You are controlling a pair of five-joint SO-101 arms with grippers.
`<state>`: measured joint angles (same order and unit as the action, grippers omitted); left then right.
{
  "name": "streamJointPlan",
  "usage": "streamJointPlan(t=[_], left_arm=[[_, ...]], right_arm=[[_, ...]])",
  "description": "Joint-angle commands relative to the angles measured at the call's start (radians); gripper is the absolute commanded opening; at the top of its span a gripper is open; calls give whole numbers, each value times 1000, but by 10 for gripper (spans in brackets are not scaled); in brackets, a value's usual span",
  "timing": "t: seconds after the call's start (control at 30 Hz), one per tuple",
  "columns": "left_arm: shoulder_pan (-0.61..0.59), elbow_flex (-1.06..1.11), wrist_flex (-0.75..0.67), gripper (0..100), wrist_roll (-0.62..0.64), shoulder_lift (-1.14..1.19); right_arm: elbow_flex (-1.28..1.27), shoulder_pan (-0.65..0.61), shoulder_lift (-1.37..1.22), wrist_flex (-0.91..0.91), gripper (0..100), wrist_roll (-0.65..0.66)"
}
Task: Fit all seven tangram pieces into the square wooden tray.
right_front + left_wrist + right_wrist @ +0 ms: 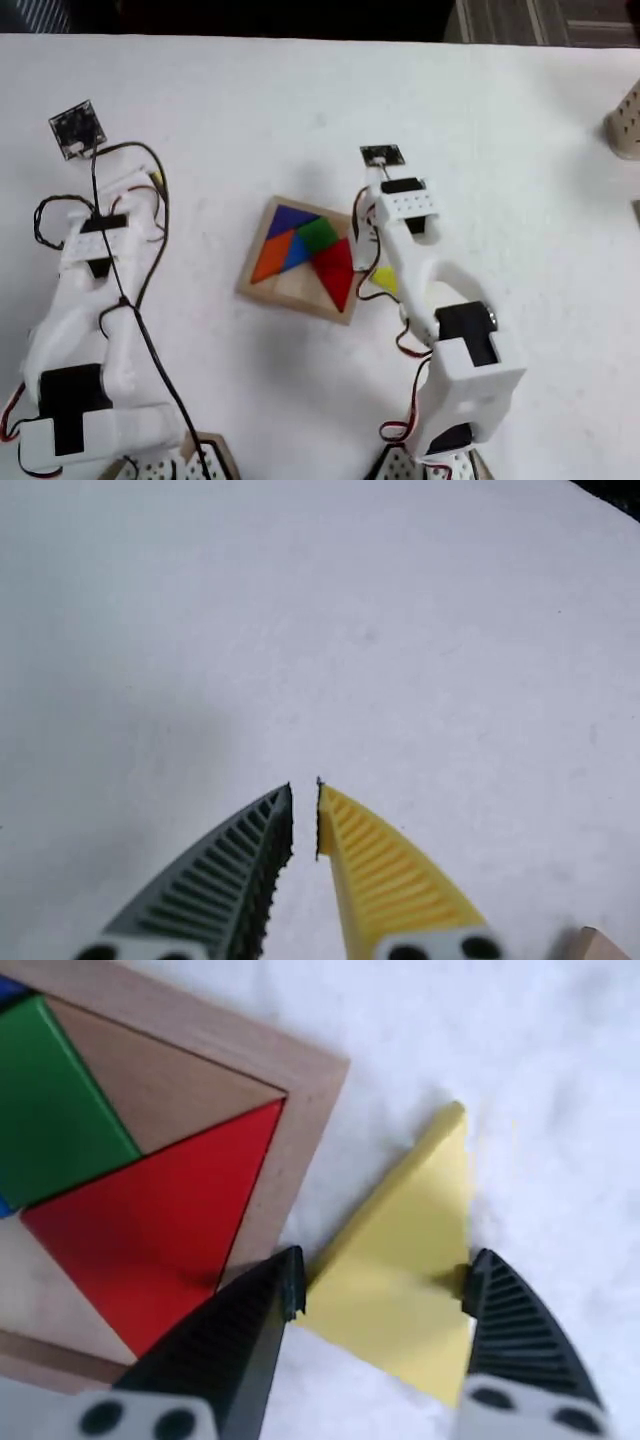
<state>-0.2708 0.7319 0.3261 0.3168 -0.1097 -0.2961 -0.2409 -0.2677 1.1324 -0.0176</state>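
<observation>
Right jaws: black, ribbed, open wide and straddling the yellow triangle (400,1280), one tip at each of two edges. Can't tell if they're pressing yet. The piece lies flat on the counter (560,1060), nothing lifted.

Step in hand, as I read it: grasping the yellow triangle to carry it into the tray (300,1080). In the high view it sits just beside the tray's right edge, right of frame centre, partly under the right arm.

Tray is near the centre of the high view, turned off square to the counter edges. Seated so far: red triangle (160,1240), green piece (50,1110), orange piece (270,258), blue piece (293,220). Bare triangular slot (160,1085) is open between green and red, with more bare wood along the tray's lower side.

Next move likely calls for:
- a firm close across the thin edges
- a lift clear of the tray rim
- a rotation to match a slot before lowering

Materials:
- flat pieces, smooth painted faces, sharp corners, so little to grip and a tilt could jam on the rim
- pale plain wood tray with a raised lip
- matte white counter

Left jaws: one grey, one yellow, both ribbed, tips almost together with a sliver of gap. They hold nothing, over bare counter at the left of the high view, well apart from the tray.
</observation>
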Motion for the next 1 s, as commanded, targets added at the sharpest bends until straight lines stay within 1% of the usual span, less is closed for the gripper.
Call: streamJointPlan(t=[0.0,0.13,0.2,0.4,0.5,0.67,0.8,0.97], left_arm=[[16,-20,-15,79,-14,-7],[16,-20,-15,79,-14,-7],[16,-20,-15,79,-14,-7],[18,-20,-15,79,-14,-7],[19,-20,-15,79,-14,-7],[22,-18,-15,79,-14,-7],[22,-18,-15,79,-14,-7],[22,-18,-15,79,-14,-7]], right_arm=[[8,4,5,13,268,-3],[8,-2,5,41,330,52],[6,-5,12,65,344,78],[14,-8,24,111,344,178],[6,-8,21,113,344,203],[-3,-13,8,113,344,212],[-5,-12,-15,113,344,252],[-8,-12,-7,124,344,253]])
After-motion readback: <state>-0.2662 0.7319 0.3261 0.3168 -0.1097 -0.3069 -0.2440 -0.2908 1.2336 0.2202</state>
